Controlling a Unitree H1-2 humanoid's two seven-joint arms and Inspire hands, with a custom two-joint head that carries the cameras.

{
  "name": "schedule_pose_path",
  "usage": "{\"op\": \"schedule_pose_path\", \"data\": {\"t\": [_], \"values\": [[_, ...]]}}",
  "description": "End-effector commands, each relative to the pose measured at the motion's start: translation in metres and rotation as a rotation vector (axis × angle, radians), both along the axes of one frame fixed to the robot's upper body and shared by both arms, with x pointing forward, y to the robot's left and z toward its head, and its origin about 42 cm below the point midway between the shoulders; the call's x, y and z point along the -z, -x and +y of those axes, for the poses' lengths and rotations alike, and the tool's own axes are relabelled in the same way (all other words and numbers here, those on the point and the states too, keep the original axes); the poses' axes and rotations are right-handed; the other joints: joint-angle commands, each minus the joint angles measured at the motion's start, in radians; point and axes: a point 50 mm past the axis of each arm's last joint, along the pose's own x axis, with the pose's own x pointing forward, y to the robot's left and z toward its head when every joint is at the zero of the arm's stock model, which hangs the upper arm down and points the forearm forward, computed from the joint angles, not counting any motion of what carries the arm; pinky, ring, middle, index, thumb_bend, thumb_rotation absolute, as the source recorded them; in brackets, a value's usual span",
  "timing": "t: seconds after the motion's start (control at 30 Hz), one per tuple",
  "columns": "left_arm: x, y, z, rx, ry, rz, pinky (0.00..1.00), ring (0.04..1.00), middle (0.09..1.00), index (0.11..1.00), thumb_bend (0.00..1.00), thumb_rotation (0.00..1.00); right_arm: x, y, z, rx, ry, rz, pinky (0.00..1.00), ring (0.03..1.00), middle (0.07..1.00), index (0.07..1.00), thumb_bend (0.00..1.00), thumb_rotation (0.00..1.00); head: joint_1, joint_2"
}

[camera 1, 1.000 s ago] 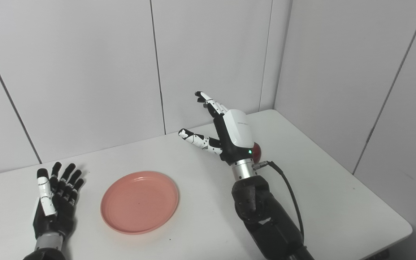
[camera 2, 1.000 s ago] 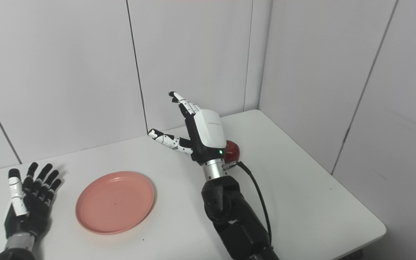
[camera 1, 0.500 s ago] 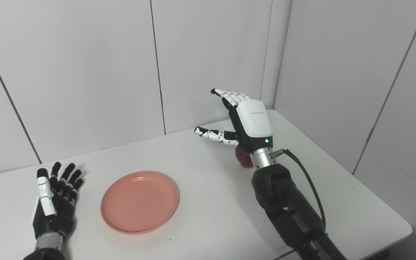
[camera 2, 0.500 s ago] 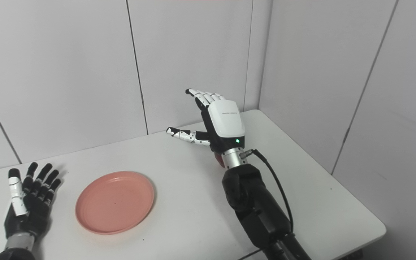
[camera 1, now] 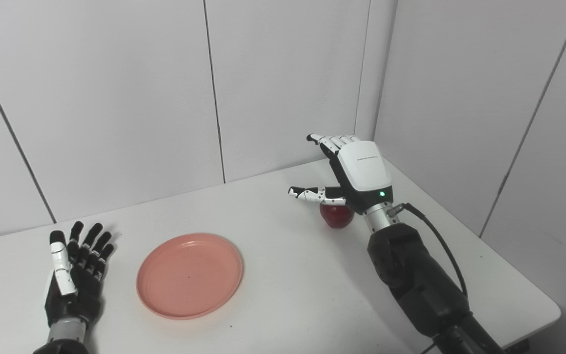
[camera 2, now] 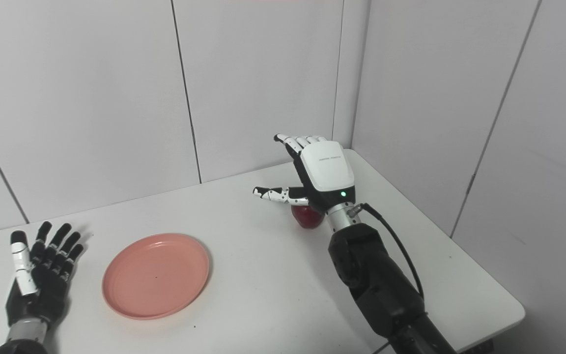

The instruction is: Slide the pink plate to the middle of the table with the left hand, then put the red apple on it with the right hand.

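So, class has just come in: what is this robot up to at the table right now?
The right hand is open, fingers spread, above and just beside the red apple, which sits on the white table and is not yet grasped. The pink plate lies empty toward the left of the table. The left hand rests open, palm up, beside the plate without touching it. Only the right arm looks to be at work.

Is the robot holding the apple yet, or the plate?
No, nothing is held. The right hand is open above the red apple, which sits on the table. The left hand lies open beside the pink plate.
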Motion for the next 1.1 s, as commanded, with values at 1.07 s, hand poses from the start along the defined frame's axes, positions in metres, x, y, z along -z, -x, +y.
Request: {"op": "schedule_pose_path", "data": {"t": [1.07], "values": [[0.045, 0.027, -0.003, 0.005, -0.018, 0.192, 0.92, 0.905, 0.917, 0.971, 0.64, 0.96, 0.013, -0.018, -0.033, 0.114, 0.008, 0.077, 0.73, 0.745, 0.765, 0.778, 0.84, 0.86, 0.014, 0.008]]}}
